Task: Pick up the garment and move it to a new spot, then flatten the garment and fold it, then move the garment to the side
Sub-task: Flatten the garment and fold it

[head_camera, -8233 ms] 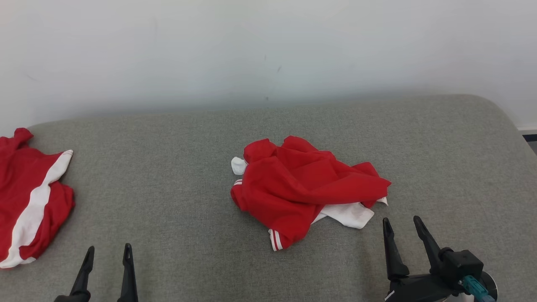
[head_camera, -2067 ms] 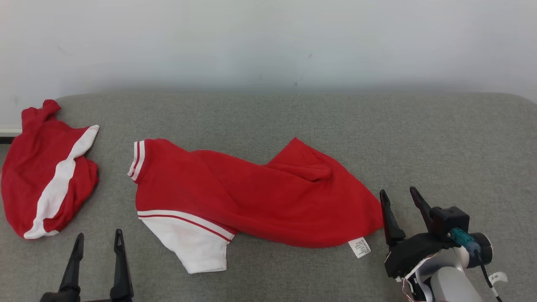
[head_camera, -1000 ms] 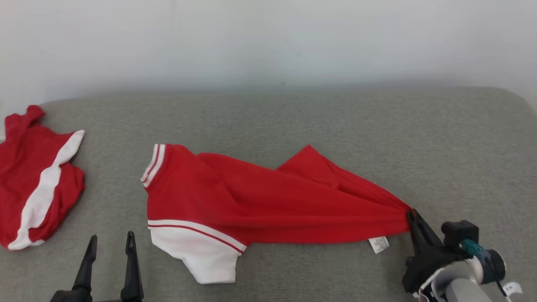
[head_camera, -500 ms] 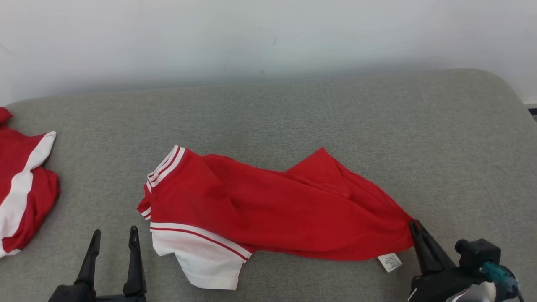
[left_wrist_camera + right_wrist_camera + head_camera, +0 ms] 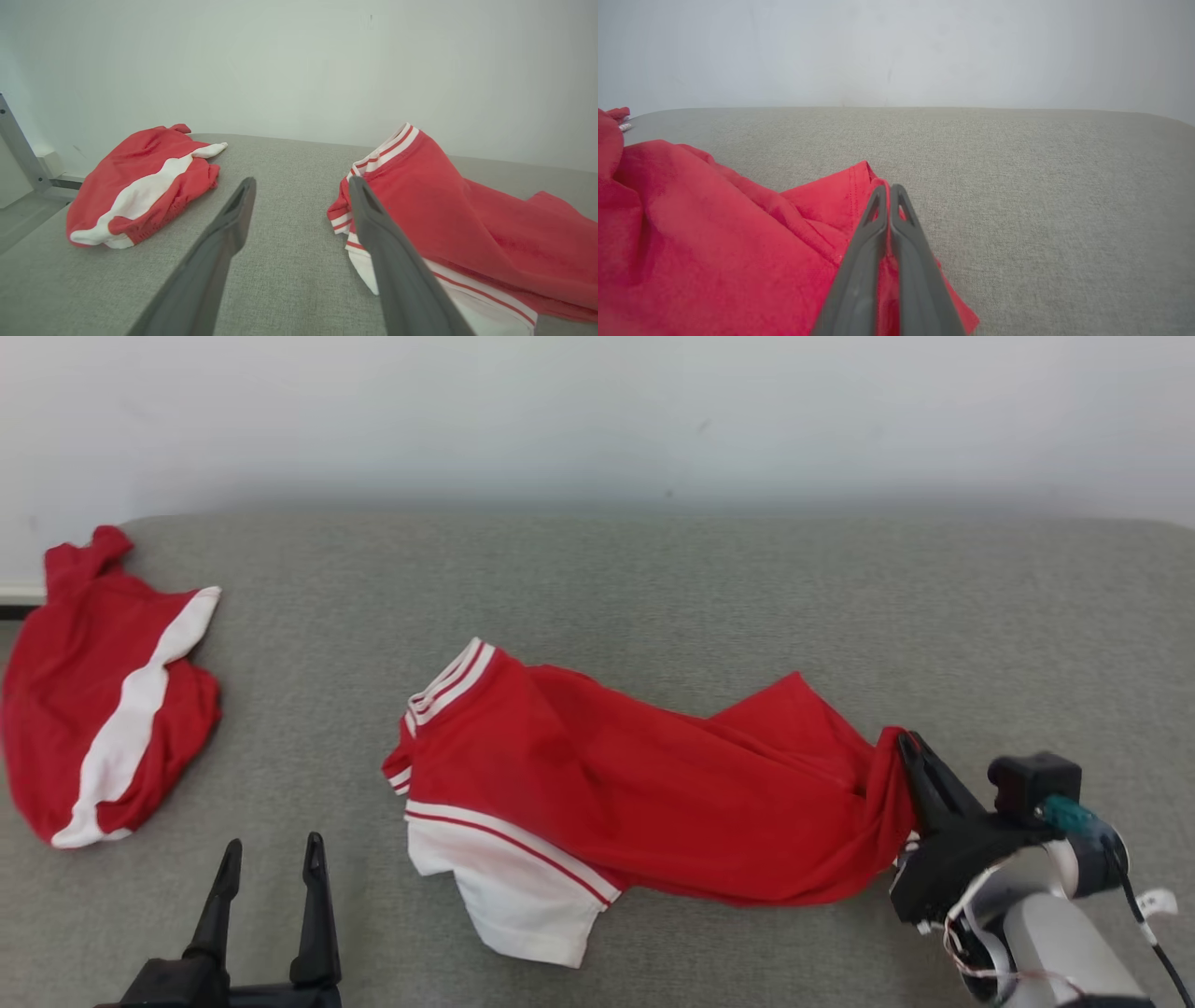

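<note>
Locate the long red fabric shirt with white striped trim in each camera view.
Head view: the red shirt spans the centre, its right end in the shut right gripper.
Left wrist view: the red shirt lies at right, beside the open left gripper.
Right wrist view: red shirt at lower left, in the right gripper.
Shared landmark: grey fabric surface meeting pale wall.

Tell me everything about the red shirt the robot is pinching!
The shirt is soft red cloth with a white sleeve edged by a red stripe, and a red-and-white striped band at its left end. It lies stretched out and wrinkled on the grey cushion, not flat. The right gripper is shut on its right end, bunching the cloth there.
</note>
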